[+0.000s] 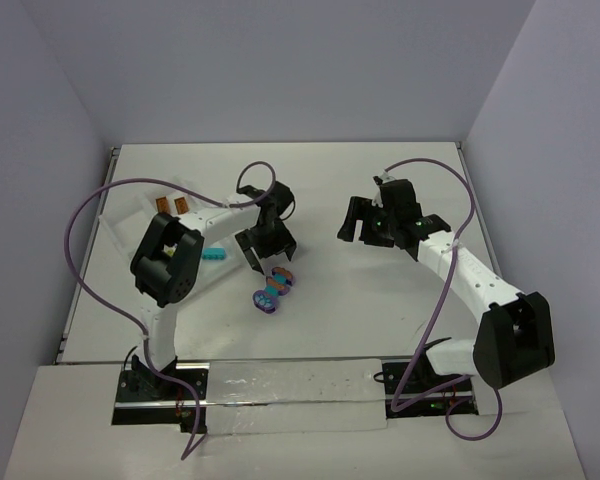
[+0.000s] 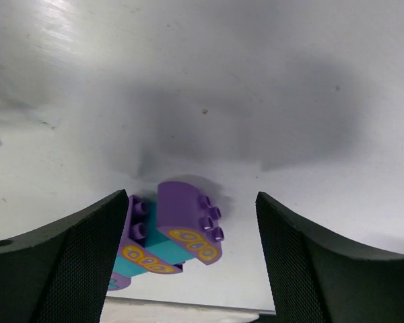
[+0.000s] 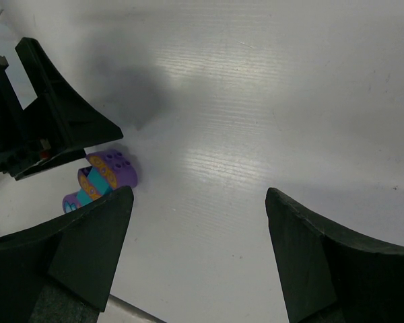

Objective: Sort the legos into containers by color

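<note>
A snapped-together cluster of purple and turquoise legos lies on the table just in front of the left arm's wrist. In the left wrist view this cluster sits on the table between the open fingers, closer to the left one. My left gripper hovers over it, open and holding nothing. My right gripper stands open to the right above bare table, with the cluster off to its left. The white tray of containers at the left holds two orange-brown bricks and a turquoise brick.
The left arm's elbow covers part of the tray. Purple cables loop above both arms. White walls close in the table at the back and sides. In the right wrist view the left gripper shows as a black shape at the left.
</note>
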`<state>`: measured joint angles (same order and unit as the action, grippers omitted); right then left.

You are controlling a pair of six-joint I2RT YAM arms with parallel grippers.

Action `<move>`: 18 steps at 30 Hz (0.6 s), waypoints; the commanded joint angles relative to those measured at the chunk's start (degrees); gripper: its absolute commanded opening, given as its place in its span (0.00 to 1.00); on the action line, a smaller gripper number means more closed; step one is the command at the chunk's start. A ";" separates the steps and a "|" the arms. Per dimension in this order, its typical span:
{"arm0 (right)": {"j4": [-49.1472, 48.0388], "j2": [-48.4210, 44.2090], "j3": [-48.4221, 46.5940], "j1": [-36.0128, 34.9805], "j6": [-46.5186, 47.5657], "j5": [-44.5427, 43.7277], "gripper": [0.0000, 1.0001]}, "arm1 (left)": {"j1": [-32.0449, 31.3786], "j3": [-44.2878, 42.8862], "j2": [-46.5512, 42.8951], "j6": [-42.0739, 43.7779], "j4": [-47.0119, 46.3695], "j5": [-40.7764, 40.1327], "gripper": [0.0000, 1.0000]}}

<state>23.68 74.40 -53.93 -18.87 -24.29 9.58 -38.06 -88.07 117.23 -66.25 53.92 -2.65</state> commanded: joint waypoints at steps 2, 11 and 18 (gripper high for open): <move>-0.37 -2.00 -0.23 -0.26 0.52 -0.82 0.87 | -3.92 -0.01 -2.70 10.03 1.86 -7.33 0.91; -0.80 -1.80 0.11 -0.29 0.07 -0.41 0.87 | -7.44 2.65 -8.11 30.52 -2.51 -11.16 0.96; -1.12 -1.80 0.38 -0.29 -0.40 -0.07 0.87 | -9.25 3.70 -8.33 40.17 -5.25 -8.35 0.93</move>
<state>23.64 74.37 -53.88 -18.87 -24.45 9.69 -45.96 -85.03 110.67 -34.39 52.08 -12.21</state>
